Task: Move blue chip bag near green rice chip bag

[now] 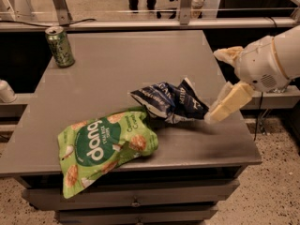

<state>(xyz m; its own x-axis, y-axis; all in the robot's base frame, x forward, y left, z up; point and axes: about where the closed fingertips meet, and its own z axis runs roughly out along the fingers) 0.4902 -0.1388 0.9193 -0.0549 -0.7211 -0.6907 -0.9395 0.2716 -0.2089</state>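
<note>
The blue chip bag (169, 101), crumpled navy foil with white lettering, lies on the grey table (122, 60) right of centre. Its left end touches the top right corner of the green rice chip bag (104, 145), which lies flat at the front left and overhangs the front edge. My gripper (221, 84) is at the right edge of the table, just right of the blue bag, open and holding nothing. One tan finger (230, 102) points down toward the bag's right end; the other (227, 54) sits higher.
A green soda can (60, 46) stands at the table's back left corner. A metal rail (140, 24) runs behind the table. Drawers (136, 201) sit under the front edge. A white object (6, 92) is at the far left.
</note>
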